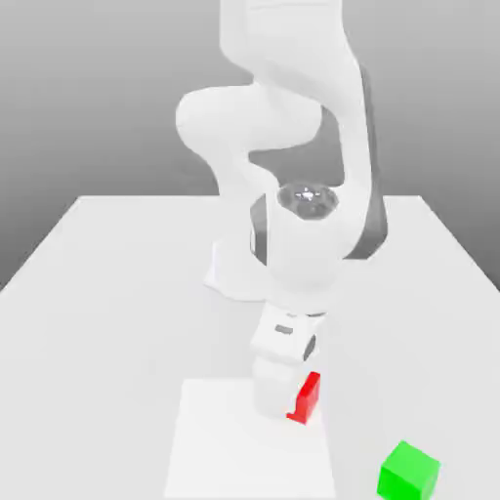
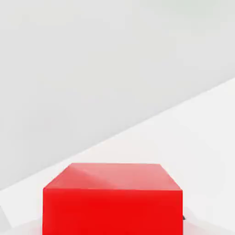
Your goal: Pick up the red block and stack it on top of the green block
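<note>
The red block [image 1: 309,395] sits at the tip of my gripper [image 1: 291,402], just over the near part of the table, and looks slightly tilted. My hand hides the block's side towards the exterior view's left. In the hand view the red block [image 2: 112,202] is very close, and a dark fingertip [image 2: 184,218] presses against its edge. The gripper is shut on the block. The green block [image 1: 408,471] rests on the table nearer the camera, to the exterior view's right, apart from the red block.
A brighter white square patch [image 1: 215,449] lies on the white table [image 1: 117,293] beneath and beside the gripper. My arm's base [image 1: 234,273] stands behind, mid-table.
</note>
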Controlling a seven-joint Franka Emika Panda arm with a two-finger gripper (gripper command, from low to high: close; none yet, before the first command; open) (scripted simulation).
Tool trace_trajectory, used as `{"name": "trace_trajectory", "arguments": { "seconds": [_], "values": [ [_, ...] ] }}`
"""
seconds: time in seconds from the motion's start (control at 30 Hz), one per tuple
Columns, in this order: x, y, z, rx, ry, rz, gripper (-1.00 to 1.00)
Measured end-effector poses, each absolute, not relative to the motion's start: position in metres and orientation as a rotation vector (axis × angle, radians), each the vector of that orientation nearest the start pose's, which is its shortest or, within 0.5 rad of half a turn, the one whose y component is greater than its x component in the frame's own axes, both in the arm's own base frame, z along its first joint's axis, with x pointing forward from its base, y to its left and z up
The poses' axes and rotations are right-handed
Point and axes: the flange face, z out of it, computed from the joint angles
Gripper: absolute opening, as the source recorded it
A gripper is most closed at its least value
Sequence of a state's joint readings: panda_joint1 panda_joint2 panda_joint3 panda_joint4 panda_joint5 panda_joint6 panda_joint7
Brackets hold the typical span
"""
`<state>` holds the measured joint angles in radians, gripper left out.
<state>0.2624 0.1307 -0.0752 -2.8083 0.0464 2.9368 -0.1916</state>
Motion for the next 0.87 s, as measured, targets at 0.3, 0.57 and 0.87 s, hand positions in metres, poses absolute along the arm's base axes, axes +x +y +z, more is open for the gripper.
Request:
{"name": "trace_trajectory", "arguments": {
  "seconds": [0.3, 0.57, 0.87],
  "values": [
    [0.406, 0.101, 0.222, -3.119, -0.417, 0.001, -1.0],
    [0.474, 0.176, 0.244, -3.136, -0.205, 0.002, -1.0],
    [0.482, 0.187, 0.189, -3.136, -0.18, 0.002, 1.0]
  ]
}}
